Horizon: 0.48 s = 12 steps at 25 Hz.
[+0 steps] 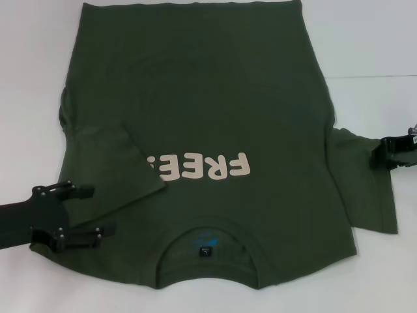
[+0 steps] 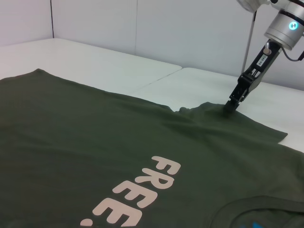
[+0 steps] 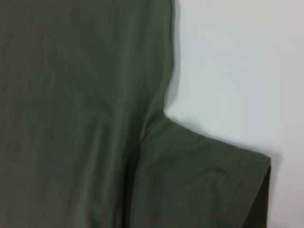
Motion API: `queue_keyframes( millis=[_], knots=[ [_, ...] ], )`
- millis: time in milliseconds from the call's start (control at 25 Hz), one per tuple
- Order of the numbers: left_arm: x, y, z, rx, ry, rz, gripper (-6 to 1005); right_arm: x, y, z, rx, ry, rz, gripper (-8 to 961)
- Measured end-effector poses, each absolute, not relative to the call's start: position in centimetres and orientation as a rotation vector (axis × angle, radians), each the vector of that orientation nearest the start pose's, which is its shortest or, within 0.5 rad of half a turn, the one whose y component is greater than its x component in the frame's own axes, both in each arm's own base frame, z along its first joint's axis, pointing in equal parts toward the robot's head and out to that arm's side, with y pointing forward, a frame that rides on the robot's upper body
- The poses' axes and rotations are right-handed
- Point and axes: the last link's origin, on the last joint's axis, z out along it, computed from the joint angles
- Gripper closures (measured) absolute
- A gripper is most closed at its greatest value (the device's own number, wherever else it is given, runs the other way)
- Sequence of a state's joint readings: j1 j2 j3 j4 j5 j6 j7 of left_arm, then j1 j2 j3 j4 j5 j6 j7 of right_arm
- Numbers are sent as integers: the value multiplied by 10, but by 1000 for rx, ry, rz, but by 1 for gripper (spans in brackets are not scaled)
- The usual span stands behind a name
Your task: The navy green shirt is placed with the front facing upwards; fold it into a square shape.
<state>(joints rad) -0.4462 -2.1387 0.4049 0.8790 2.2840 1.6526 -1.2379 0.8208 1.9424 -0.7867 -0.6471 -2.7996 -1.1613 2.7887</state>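
Two black grippers were at the shirt's sides. The left gripper (image 1: 91,212) lay at the shirt's left edge near the collar, its two fingers (image 1: 77,191) spread apart with dark green cloth showing between them; whether they touched the fabric could not be told. The left sleeve (image 1: 127,160) was folded inward over the chest, its corner covering the end of the lettering. The right gripper (image 1: 376,156) sat on the spread right sleeve (image 1: 365,195); the left wrist view showed its tip (image 2: 230,107) pressed down onto the cloth, where a small ridge had bunched up, but whether it was clenched on the fabric or released could not be told. The large dark olive-green short-sleeved cotton shirt (image 1: 215,98) lay flat, front up, on the white table (image 1: 32,78), its cream "FREE" lettering (image 1: 205,167) reading upside down in the head view and its ribbed crew neck (image 1: 206,228) with a small dark label (image 1: 206,250) nearest the robot.
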Motion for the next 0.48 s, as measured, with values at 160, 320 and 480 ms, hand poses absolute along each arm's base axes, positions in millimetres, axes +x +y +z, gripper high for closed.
queue_keyframes(
  millis=[160,320,480],
  knots=[
    [-308,298,32,-2642,-515,-453,111,296,425,56,-1860,1680,-155,629],
    [-308,298,32,-2642,-515,-453,111,300,423,56,-1850,1685,-153,618],
    [-308,298,32,-2642,-515,-453,111,303,422,57,-1840,1688,-147,621]
  ],
)
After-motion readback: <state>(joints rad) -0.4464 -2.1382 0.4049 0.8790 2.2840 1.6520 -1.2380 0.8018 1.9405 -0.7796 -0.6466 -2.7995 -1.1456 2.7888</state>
